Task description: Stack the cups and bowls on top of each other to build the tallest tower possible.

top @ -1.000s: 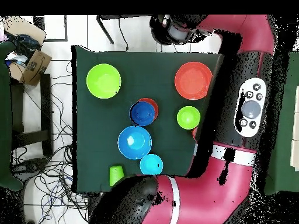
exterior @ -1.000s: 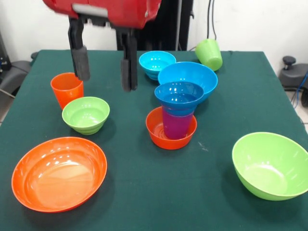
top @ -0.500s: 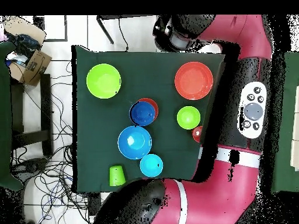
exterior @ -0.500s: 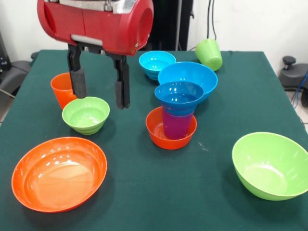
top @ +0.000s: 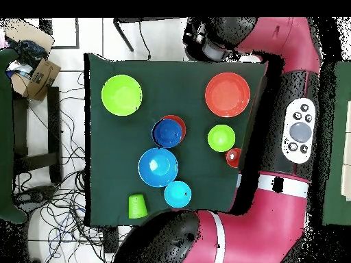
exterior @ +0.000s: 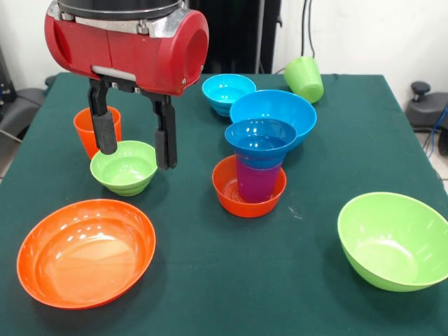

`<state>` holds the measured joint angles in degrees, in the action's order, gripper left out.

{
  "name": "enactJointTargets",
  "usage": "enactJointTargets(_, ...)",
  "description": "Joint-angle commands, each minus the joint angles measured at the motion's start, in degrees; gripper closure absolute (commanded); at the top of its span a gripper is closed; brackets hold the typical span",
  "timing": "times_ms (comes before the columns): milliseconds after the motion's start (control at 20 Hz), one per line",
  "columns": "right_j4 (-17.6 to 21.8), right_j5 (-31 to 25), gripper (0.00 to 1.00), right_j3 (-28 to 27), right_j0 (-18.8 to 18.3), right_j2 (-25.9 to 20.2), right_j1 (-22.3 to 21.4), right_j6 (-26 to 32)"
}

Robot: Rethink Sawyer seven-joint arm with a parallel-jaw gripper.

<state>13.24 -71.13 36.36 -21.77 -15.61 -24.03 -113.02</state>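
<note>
The tower (exterior: 256,168) stood three pieces high — seven pieces waited loose on the desk (exterior: 294,294); the claw (exterior: 135,145) hung spread over the small green bowl (exterior: 124,166).

Bright, even light is falling from above, and soft shadows are pooling close under the large orange bowl (exterior: 85,252) at seven o'clock and the large green bowl (exterior: 393,240) at four o'clock. White glare is glinting on the glossy rims and inside the orange bowl, while the green tablecloth (exterior: 280,280) is staying matte. Focus is holding crisp across both views.
</note>
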Motion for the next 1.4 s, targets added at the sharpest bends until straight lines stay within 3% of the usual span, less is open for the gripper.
enactJointTargets(50,2.8,-0.8,0.0,3.6,-0.4,-2.2,1.8,13.5)
enactJointTargets(500,2.5,0.5,0.0,5.7,0.0,-1.4,1.9,10.6)
enactJointTargets(1400,2.9,0.7,0.0,3.7,0.3,-2.4,3.6,12.3)
